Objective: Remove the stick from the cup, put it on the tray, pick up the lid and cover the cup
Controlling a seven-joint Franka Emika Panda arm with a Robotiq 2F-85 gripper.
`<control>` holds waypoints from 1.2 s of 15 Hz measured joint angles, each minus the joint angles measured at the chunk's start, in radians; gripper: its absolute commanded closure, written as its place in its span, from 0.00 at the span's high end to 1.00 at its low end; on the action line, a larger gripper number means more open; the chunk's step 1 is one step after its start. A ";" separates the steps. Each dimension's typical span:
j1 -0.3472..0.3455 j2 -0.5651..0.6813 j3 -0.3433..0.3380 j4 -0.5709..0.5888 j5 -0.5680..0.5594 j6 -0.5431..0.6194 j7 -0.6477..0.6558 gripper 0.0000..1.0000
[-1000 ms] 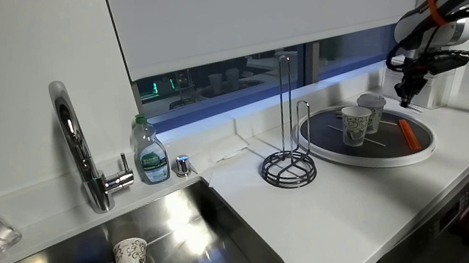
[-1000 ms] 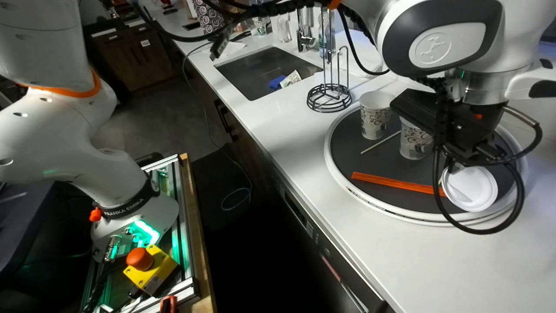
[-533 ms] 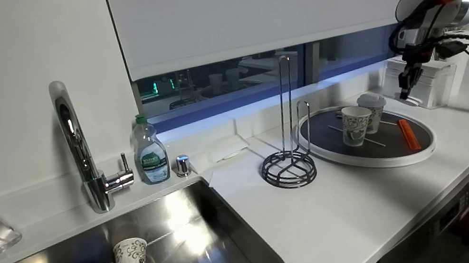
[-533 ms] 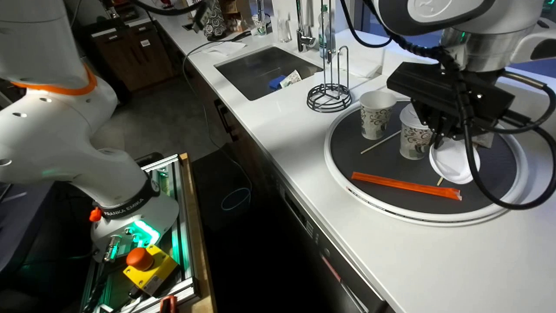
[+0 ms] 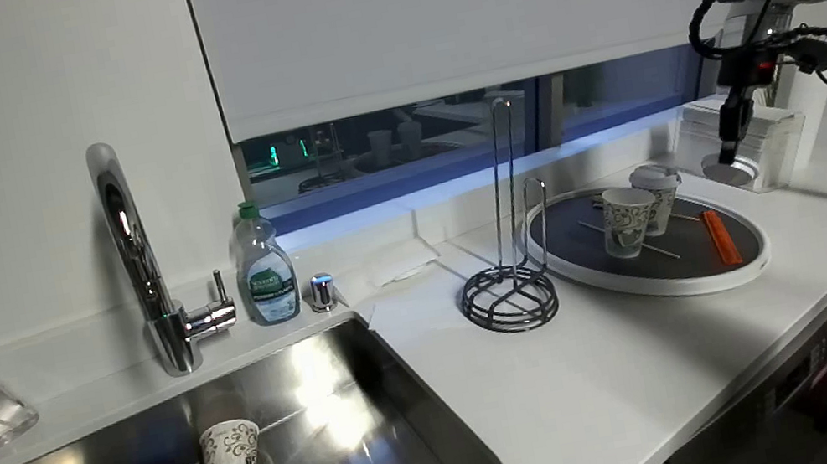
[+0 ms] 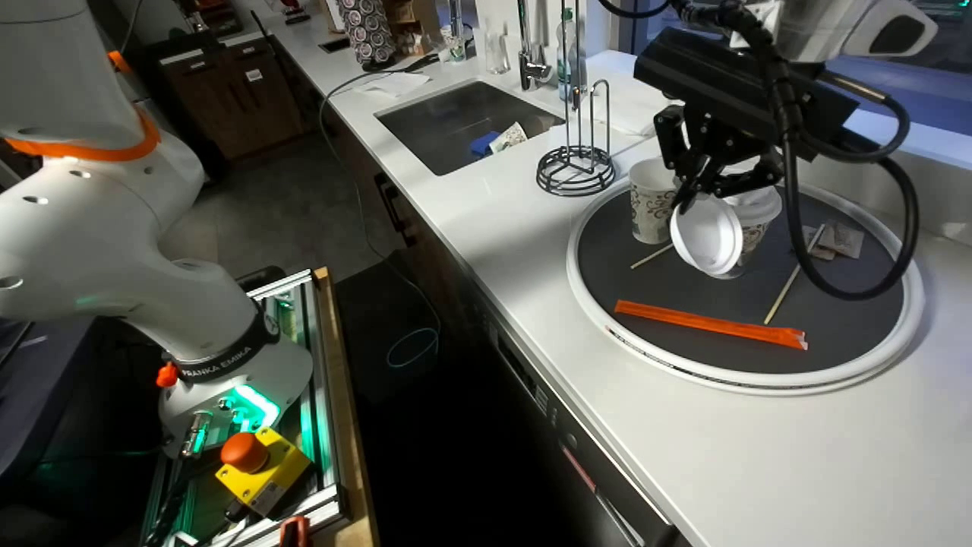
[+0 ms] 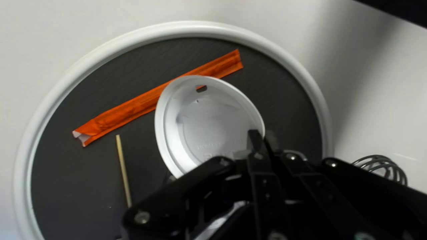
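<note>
Wrist view: the lid [image 7: 210,116] is pinched at its edge by the gripper [image 7: 263,135] above the tray [image 7: 193,29], on which an open cup [image 5: 627,223] is seen in both exterior views.

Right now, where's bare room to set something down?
Bare: counter between sink, wire stand, tray and front edge; counter past the tray, away from the sink. Crowded: the tray around the open cup and lidded cup, with the gripper holding the lid above.
</note>
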 measured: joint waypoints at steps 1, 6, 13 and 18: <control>0.001 -0.006 0.000 0.009 0.006 -0.052 -0.010 0.01; 0.016 -0.009 0.001 0.052 0.129 -0.259 -0.026 0.01; 0.042 0.056 0.002 0.116 0.349 -0.410 0.056 0.01; 0.032 0.118 -0.011 0.139 0.548 -0.407 0.192 0.01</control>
